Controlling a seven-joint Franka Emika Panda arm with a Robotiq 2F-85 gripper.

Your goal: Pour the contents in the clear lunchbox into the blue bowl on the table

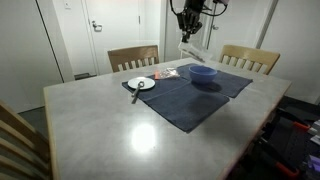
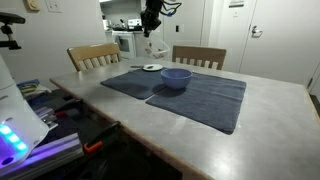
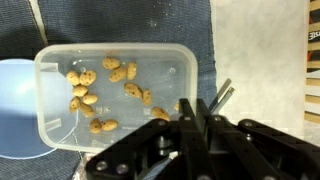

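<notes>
Clear plastic lunchbox (image 3: 160,72) — glossy grey table (image 1: 100,130), dark cloth mat (image 1: 185,100).

Seen from my remote station: dark blue cloth mats (image 1: 185,100) lie side by side, a white plate (image 1: 141,83) at the edge of them, with what may be a dark-handled utensil (image 1: 134,94) propped on its rim; the picture is too coarse to be sure. A wooden chair (image 1: 133,57) and a second chair (image 1: 250,58) stand behind, before white doors (image 1: 105,30). In an exterior view, a blue-lit device (image 2: 12,140) glows in the near corner.
</notes>
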